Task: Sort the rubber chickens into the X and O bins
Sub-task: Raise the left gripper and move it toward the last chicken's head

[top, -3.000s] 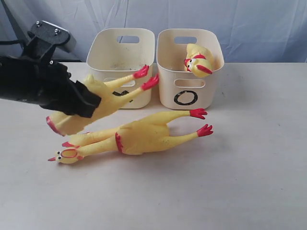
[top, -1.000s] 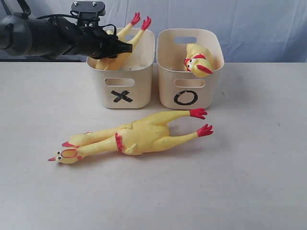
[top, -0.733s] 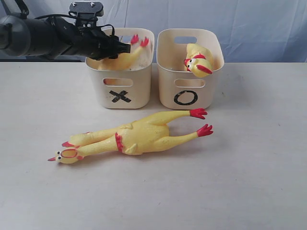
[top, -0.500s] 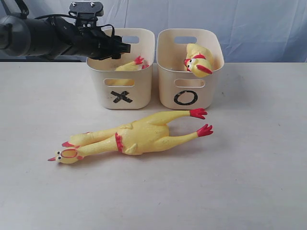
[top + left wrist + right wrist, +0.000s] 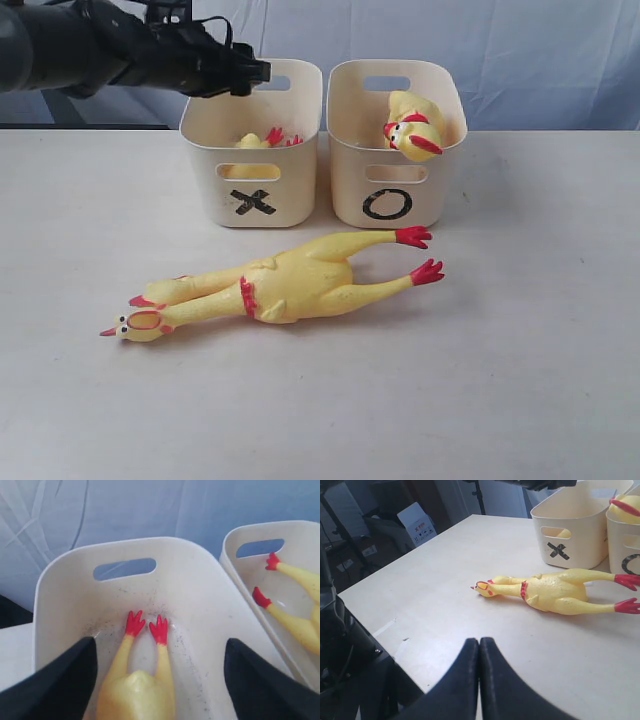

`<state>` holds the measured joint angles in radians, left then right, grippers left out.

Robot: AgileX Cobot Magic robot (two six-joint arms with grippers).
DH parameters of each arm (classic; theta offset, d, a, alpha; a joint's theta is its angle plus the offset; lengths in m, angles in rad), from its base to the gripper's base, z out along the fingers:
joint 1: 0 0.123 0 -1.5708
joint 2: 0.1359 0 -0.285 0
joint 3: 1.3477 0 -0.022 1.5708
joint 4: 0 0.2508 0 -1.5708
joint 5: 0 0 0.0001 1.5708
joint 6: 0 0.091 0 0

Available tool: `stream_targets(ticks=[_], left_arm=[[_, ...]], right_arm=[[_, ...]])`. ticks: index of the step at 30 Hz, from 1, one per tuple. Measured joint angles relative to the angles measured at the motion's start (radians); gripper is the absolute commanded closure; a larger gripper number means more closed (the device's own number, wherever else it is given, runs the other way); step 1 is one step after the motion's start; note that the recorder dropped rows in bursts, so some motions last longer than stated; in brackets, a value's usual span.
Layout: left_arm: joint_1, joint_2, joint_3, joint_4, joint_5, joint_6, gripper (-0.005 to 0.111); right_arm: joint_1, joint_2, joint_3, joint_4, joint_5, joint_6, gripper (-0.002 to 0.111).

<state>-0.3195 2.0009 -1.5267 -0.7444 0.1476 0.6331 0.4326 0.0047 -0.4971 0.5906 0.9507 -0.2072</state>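
surface: a pale bare table [image 5: 520,350]. behind it hangs a creased blue cloth [image 5: 520,60]. the right wrist view shows a dim room past the table edge, with a cardboard box [image 5: 415,522] and dark stands.

left gripper [image 5: 245,77]: fingers spread wide, holding nothing, above the x bin [image 5: 300,180]. a headless chicken body [image 5: 137,690] lies in this bin below and between the fingers. its long axis runs away from the gripper and its red feet point at the far wall's slot handle. the o bin [image 5: 440,185], just beside, holds another chicken [image 5: 412,125] with its head at the near rim.

right gripper [image 5: 479,680]: fingers pressed together, holding nothing. the whole chicken [image 5: 290,285] lies on the table ahead of it, well apart, long axis crosswise, feet toward the o bin.
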Motion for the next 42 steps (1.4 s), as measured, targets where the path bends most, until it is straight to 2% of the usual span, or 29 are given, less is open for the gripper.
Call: stream_targets(ticks=[5,15,21,25,29,32,36,42], left_arm=[[0.000,-0.069,0.000,0.048,0.077,0.000,0.042],[0.000,-0.228,0.000,0.274,0.288,0.000,0.046],[0.000,-0.286,-0.004,0.435,0.506,0.002,0.046],[0.000,-0.302,-0.004,0.489,0.681,0.002,0.046],[0.000,-0.302,-0.004,0.516,0.853,-0.008,0.055],[0.000,-0.306,0.001,0.542,0.955,-0.031,0.057],[0.000,-0.328,0.054,0.561,1.011,-0.044,0.057],[0.000,-0.386,0.190,0.564,1.005,-0.049,0.057]], right_arm=[[0.000,0.000,0.000,0.000,0.000,0.000,0.108],[0.000,0.000,0.000,0.000,0.017,0.000,0.108],[0.000,0.000,0.000,0.000,0.037,0.000,0.108],[0.000,0.000,0.000,0.000,0.043,0.000,0.108],[0.000,0.000,0.000,0.000,0.051,0.000,0.108],[0.000,0.000,0.000,0.000,0.063,0.000,0.108],[0.000,0.000,0.000,0.000,0.095,0.000,0.108],[0.000,-0.002,0.000,0.000,0.155,0.000,0.108]])
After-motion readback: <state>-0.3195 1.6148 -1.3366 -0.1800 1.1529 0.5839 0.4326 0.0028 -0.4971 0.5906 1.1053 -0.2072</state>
